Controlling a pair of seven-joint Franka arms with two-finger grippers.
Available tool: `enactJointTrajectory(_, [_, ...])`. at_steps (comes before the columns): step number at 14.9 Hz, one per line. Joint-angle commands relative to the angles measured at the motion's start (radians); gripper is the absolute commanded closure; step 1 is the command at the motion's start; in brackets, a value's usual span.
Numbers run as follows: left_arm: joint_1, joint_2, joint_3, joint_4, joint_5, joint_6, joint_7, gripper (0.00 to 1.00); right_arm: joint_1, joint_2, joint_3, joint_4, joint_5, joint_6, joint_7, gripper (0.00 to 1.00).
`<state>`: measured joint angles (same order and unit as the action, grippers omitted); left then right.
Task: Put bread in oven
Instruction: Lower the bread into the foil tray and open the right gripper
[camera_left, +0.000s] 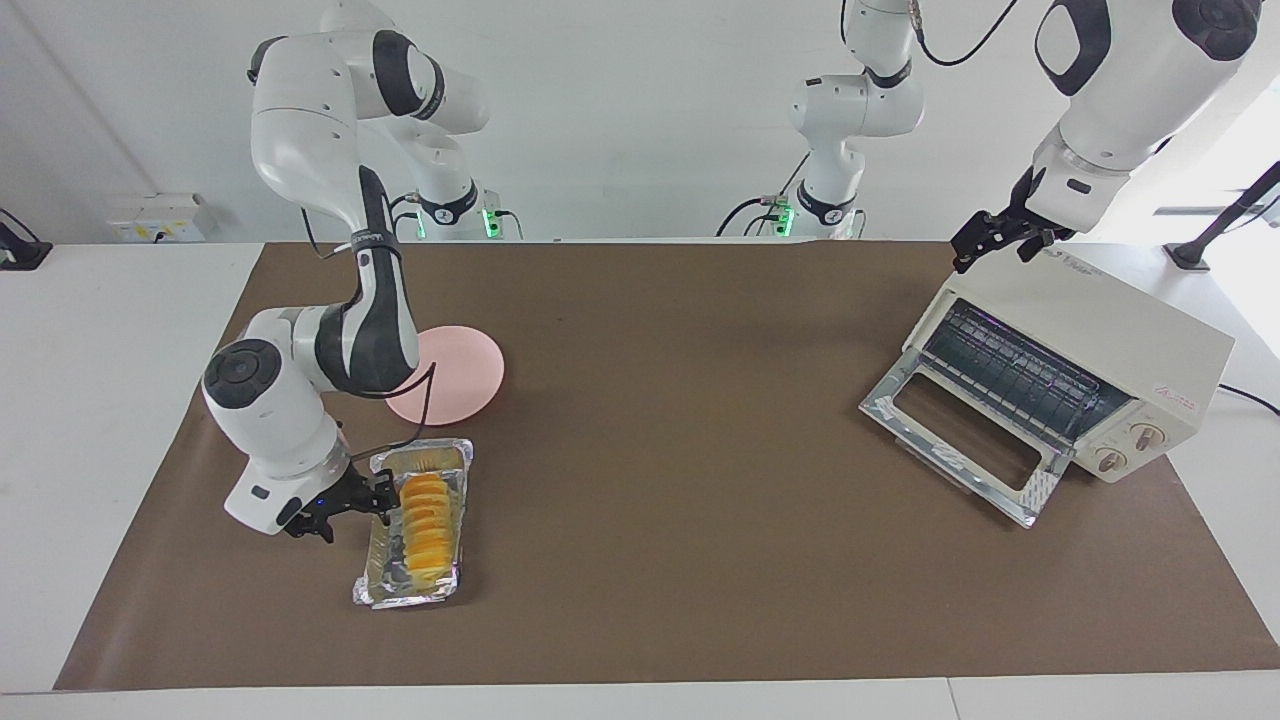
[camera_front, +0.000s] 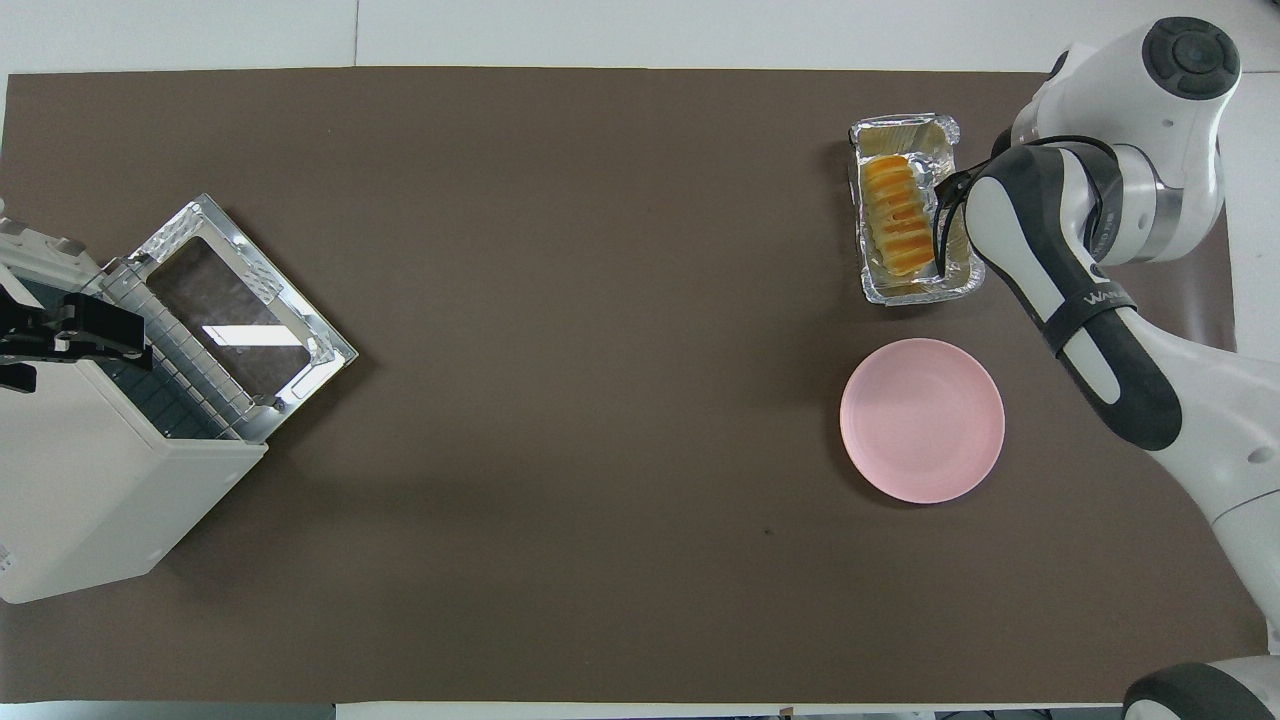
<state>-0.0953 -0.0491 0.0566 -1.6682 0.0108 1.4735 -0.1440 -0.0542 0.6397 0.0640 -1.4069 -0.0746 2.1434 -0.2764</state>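
The bread (camera_left: 428, 520) is a ridged yellow-orange loaf lying in a crinkled foil tray (camera_left: 415, 592) toward the right arm's end of the table. It also shows in the overhead view (camera_front: 893, 215). My right gripper (camera_left: 385, 500) is low at the tray's side, open, with its fingertips at the foil rim. In the overhead view the arm partly hides it. The cream oven (camera_left: 1130, 340) stands at the left arm's end with its glass door (camera_left: 960, 430) dropped open and the wire rack showing. My left gripper (camera_left: 995, 258) hangs open over the oven's top.
A round pink plate (camera_left: 460, 375) lies beside the tray, nearer to the robots. A brown mat (camera_left: 680, 450) covers the table. The oven (camera_front: 90, 480) and its open door (camera_front: 235, 320) also show in the overhead view.
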Motion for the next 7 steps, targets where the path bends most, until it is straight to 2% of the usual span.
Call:
enactJointTrajectory(1, [0.012, -0.023, -0.006, -0.018, -0.011, -0.01, 0.009, 0.0, -0.001, -0.015, 0.004, -0.087, -0.005, 0.096, 0.008, 0.4])
enactJointTrajectory(2, [0.014, -0.023, -0.006, -0.018, -0.011, -0.01, 0.009, 0.0, 0.0, -0.017, 0.004, -0.093, -0.007, 0.101, 0.008, 0.68])
enactJointTrajectory(3, [0.014, -0.023, -0.006, -0.018, -0.011, -0.01, 0.009, 0.0, 0.002, -0.018, 0.004, -0.092, -0.007, 0.096, 0.008, 1.0])
enactJointTrajectory(7, [0.014, -0.023, -0.007, -0.018, -0.011, -0.01, 0.009, 0.0, 0.004, -0.023, 0.007, -0.063, 0.001, 0.037, 0.008, 1.0])
